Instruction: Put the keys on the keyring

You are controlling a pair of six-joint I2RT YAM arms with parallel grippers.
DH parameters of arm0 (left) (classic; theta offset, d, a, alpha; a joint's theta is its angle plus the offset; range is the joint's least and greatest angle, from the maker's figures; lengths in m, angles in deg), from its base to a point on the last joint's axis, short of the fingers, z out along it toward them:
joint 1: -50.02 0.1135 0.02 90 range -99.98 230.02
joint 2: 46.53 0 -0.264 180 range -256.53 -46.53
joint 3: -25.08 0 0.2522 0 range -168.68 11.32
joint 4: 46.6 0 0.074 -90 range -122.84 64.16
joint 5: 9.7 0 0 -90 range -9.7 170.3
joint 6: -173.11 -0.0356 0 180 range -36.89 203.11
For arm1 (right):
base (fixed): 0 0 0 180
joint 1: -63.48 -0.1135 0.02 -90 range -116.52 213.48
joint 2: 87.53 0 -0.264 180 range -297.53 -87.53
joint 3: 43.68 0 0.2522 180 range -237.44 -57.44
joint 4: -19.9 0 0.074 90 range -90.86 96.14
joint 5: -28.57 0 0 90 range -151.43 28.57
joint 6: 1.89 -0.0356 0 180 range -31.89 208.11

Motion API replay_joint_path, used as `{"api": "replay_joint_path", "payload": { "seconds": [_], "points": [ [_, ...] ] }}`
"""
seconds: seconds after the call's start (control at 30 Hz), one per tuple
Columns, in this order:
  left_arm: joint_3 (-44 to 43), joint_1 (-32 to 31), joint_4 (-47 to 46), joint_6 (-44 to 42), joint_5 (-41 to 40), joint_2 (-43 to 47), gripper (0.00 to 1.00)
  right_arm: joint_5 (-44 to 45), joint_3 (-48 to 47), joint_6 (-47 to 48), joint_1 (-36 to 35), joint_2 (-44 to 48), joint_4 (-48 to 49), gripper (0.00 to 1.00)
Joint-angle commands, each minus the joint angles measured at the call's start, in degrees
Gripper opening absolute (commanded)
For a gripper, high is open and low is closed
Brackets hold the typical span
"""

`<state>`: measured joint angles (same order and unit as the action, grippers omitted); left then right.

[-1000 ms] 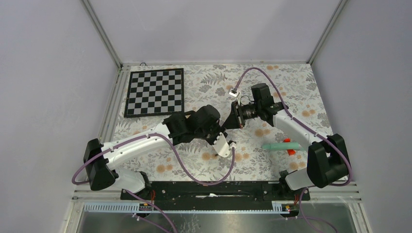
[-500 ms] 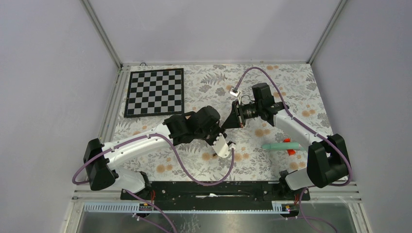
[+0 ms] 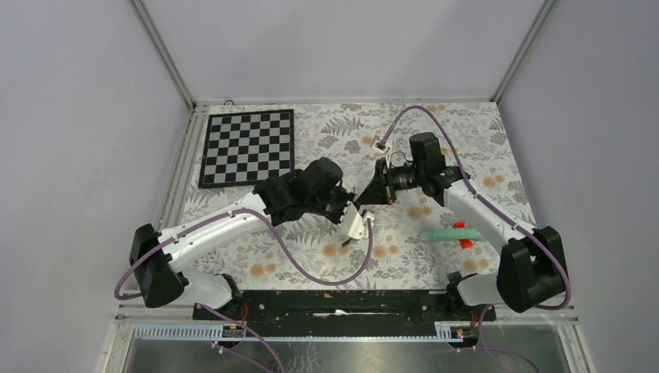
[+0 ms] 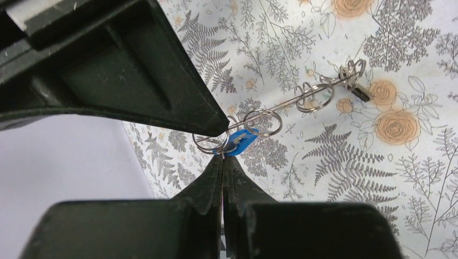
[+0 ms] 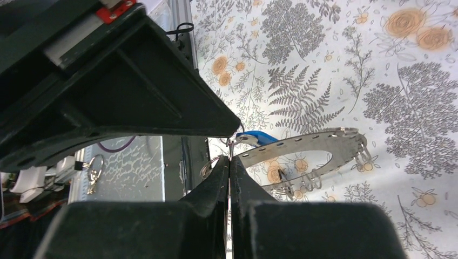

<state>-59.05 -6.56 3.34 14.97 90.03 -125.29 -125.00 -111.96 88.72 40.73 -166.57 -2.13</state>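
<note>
The keyring (image 5: 324, 143), a flat grey hoop with holes along its band, is held up over the flowered cloth. My right gripper (image 5: 230, 157) is shut on its near end. In the left wrist view the keyring (image 4: 291, 102) shows edge-on with several small wire rings on it. The blue key (image 4: 237, 143) sits at that same end, and my left gripper (image 4: 223, 157) is shut on it at its small ring. The black key (image 4: 361, 93) hangs at the hoop's far end. In the top view both grippers meet tip to tip, left gripper (image 3: 356, 208) and right gripper (image 3: 370, 194).
The chequered board (image 3: 249, 148) lies at the back left. A teal stick (image 3: 444, 233) with a red piece (image 3: 465, 243) rests by the right arm. Purple cables loop over both arms.
Both arms shifted slightly with their tips still together: the left wrist drew back and left, the right arm swung a little to the right. Both grips are unchanged.
</note>
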Motion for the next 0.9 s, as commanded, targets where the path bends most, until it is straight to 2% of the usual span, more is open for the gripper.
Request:
{"api": "replay_joint_path", "payload": {
  "seconds": [0.0,0.37,0.4,0.6,0.73,0.87],
  "points": [
    [-1.0,1.9,-1.4,5.4,5.3,1.5,0.0,-2.8,-0.8,1.8,0.4,4.7,2.8,0.0],
    [-1.6,3.2,-4.2,11.5,10.1,-0.6,0.0,-0.2,-1.2,4.4,0.5,7.0,2.7,0.0],
    [-1.4,3.4,-4.4,12.2,10.8,-0.6,0.02,0.6,-1.2,5.0,0.4,7.3,2.5,0.0],
    [-0.1,5.3,-6.0,15.9,16.5,-0.2,0.3,3.7,-1.1,8.5,0.4,9.1,2.7,0.0],
    [-0.2,8.1,-6.6,18.0,19.5,0.8,0.41,4.5,-1.1,12.2,0.4,10.4,1.1,0.0],
    [-0.5,11.9,-7.4,19.8,24.1,2.4,0.47,4.9,-0.6,16.2,0.4,11.9,-0.8,0.0]
  ]
}}
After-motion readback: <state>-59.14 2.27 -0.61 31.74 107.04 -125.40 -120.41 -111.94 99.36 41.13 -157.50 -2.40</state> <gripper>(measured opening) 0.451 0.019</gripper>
